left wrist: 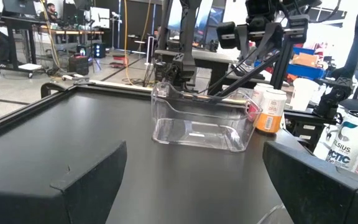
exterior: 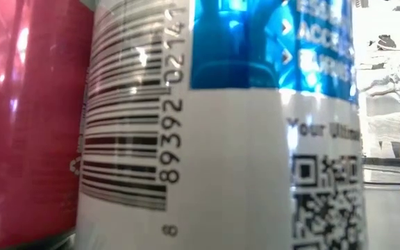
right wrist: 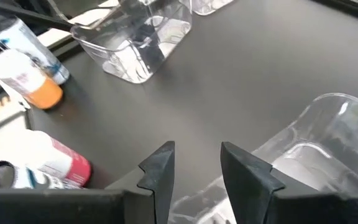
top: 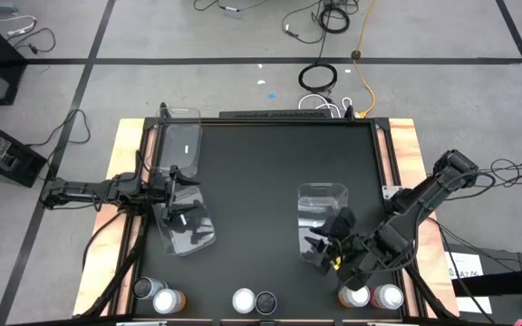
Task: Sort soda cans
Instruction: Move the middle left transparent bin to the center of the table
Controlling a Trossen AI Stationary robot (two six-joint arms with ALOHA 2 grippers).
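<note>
High view: a black table (top: 261, 172) stood on a tiled floor strewn with cables. My left claw (top: 172, 195) hung over the left bin (top: 188, 231); a second bin (top: 179, 145) lay just behind it. My right claw (top: 326, 246) hovered at the right bin (top: 322, 222). The six cans sat along the near edge in three pairs: left pair (top: 157, 296), middle pair (top: 255, 302), right pair (top: 372, 296).

Low view: a white can (exterior: 221, 139) with a barcode filled the frame, a red can (exterior: 26, 111) just beside it.

Left wrist view: my left fingers (left wrist: 86, 174) stood wide apart, holding nothing; across the table lay the right bin (left wrist: 197, 121), with an orange-bottomed can (left wrist: 270, 112) beside it.

Right wrist view: my right fingers (right wrist: 160, 168) were parted a little, gripping nothing, beside the right bin (right wrist: 328, 143); a red-bottomed can (right wrist: 55, 163) and an orange-bottomed can (right wrist: 30, 84) stood farther off.
</note>
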